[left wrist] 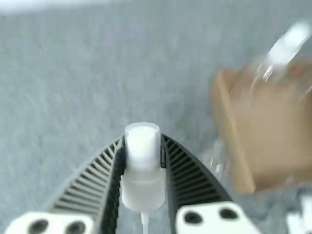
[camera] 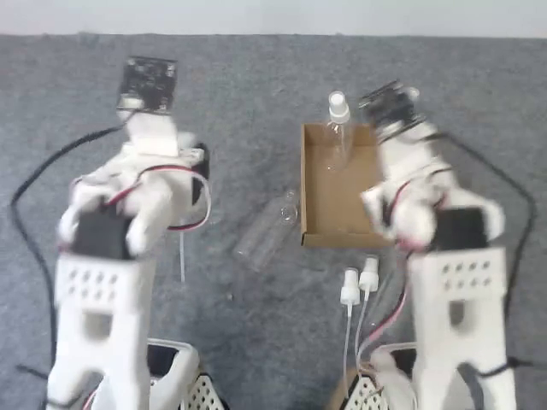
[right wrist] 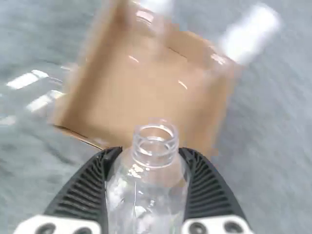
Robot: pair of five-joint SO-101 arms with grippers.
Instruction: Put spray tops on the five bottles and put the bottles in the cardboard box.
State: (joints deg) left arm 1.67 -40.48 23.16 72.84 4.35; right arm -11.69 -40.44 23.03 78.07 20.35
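My left gripper [left wrist: 142,139] is shut on a white spray top [left wrist: 142,168], nozzle cap pointing away from the wrist; its thin dip tube [camera: 182,256] hangs below the left arm [camera: 137,196]. My right gripper [right wrist: 153,153] is shut on a clear bottle [right wrist: 151,185] with an open neck, held near the edge of the cardboard box [right wrist: 146,92]. In the box [camera: 320,196] a bottle with a spray top [camera: 339,128] leans at the far end. Another clear bottle [camera: 269,226] without a top lies on the carpet just left of the box.
Two loose spray tops [camera: 359,282] with long tubes lie on the grey carpet in front of the box, beside the right arm [camera: 427,213]. Cables trail from both arms. White bases stand at the near edge.
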